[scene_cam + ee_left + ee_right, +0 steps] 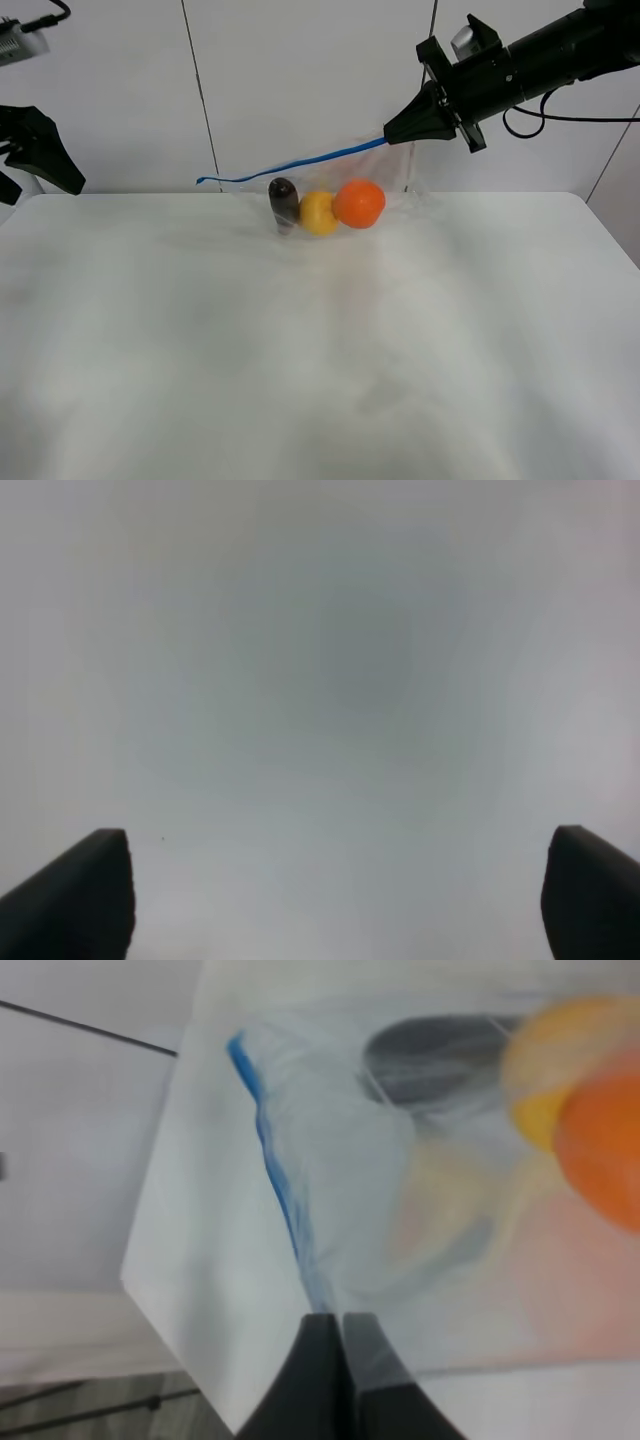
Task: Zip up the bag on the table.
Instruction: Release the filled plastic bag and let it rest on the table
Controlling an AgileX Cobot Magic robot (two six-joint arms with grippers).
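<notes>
White walls with thin dark seams back the wide white table [320, 340], which takes up most of the room from where I stand. Over its far edge the right gripper [388, 130] hangs in the air with its black fingers [318, 1360] pinched flat together on the blue zipper strip [300, 162] of the clear plastic bag [400, 175]. From those fingertips the strip runs away and downward, sagging toward its free end, and the crinkly film drapes below the grip down to the tabletop. At the bottom of the bag, below and a little to the side of the gripper, sit three things in a row, touching: an orange [359, 203] nearest the grip, a yellow pear [318, 212] next, and a dark eggplant [284, 204] farthest out. The left gripper [330, 900] is well apart from all of it, off at the table's other side, its two dark fingers [85, 895] spread wide with only blank white surface between them.
</notes>
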